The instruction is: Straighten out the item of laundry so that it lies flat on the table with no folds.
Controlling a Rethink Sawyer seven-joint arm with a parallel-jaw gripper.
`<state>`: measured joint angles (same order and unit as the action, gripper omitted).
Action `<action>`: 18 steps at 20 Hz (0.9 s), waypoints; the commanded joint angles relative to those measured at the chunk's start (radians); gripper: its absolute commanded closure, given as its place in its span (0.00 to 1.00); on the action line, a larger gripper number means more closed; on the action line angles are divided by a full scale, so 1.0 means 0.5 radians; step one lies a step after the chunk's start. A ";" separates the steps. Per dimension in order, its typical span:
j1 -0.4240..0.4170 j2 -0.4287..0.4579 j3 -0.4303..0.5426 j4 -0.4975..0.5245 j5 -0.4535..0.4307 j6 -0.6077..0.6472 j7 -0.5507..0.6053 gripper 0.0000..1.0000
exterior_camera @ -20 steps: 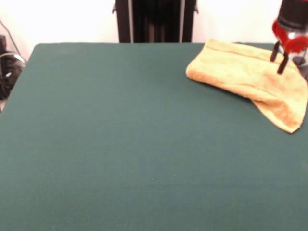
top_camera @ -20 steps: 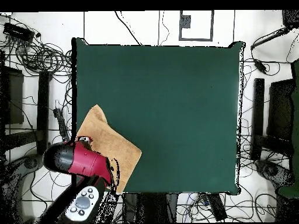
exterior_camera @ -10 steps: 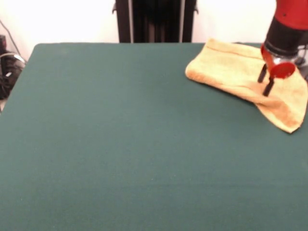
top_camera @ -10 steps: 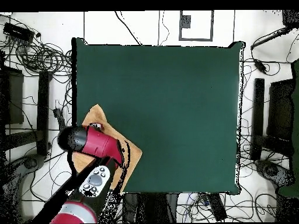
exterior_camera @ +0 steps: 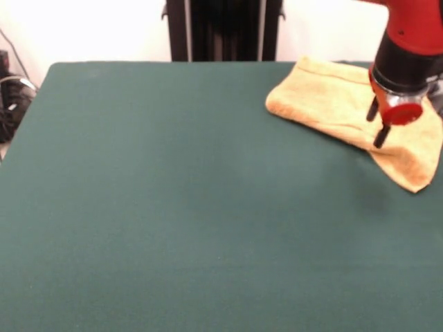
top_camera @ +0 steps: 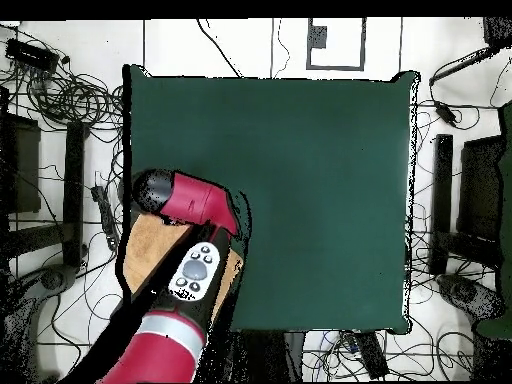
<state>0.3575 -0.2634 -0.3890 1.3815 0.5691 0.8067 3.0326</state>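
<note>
The towel [exterior_camera: 349, 111] lies bunched at a corner of the green worktop [exterior_camera: 180, 207]; in the front view that is the far right corner, next to the black pedestal [exterior_camera: 223, 29]. It is not flat. Its left end is a rounded, doubled-over lump, a ridge runs along its near side, and its right end narrows to a point that reaches toward the worktop's near edge. The far border of the towel sits close to the worktop's far edge.

The red and black arm [exterior_camera: 414, 34] comes down over the towel's right half. The pincer [exterior_camera: 378, 127] hangs at the towel's near ridge, its two dark fingers [exterior_camera: 380, 136] parted with a narrow gap between them and nothing held. Whether the tips touch the cloth cannot be told from the front view.

In the overhead view the arm [top_camera: 185, 260] covers most of the towel [top_camera: 150, 245], which shows only as tan patches beside and under it, at the worktop's [top_camera: 300, 180] bottom left corner. The pincer itself is hidden there under the arm's red head. Cables [top_camera: 60, 90] lie on the floor to the left of the worktop.
</note>
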 commanded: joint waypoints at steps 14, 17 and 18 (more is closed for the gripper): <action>0.103 0.191 0.032 -0.627 0.184 0.322 0.966 0.00; 0.092 0.233 0.121 -0.580 0.189 0.231 0.772 0.00; 0.088 0.251 0.165 -0.545 0.197 0.163 0.698 0.00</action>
<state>0.3759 -0.2023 -0.4075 1.0988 0.6141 0.8894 3.0767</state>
